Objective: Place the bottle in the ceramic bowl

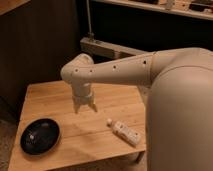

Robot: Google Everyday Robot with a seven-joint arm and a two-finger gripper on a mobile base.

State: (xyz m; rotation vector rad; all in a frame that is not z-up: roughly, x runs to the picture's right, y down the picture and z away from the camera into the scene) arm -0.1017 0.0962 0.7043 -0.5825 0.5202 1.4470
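Observation:
The white bottle point(124, 131) lies on its side near the right front of the wooden table point(55, 97), cap pointing left. The black ceramic bowl point(40, 135) sits at the table's front left corner with a pale spot in its middle. My gripper point(85, 107) hangs from the white arm over the table's middle, fingers pointing down and spread open, with nothing between them. It is above and to the left of the bottle, and to the right of the bowl, touching neither.
My large white arm point(180, 100) fills the right side of the view and hides the table's right edge. A grey ledge point(107, 47) runs behind the table in front of dark shelving. Dark floor lies left of the table.

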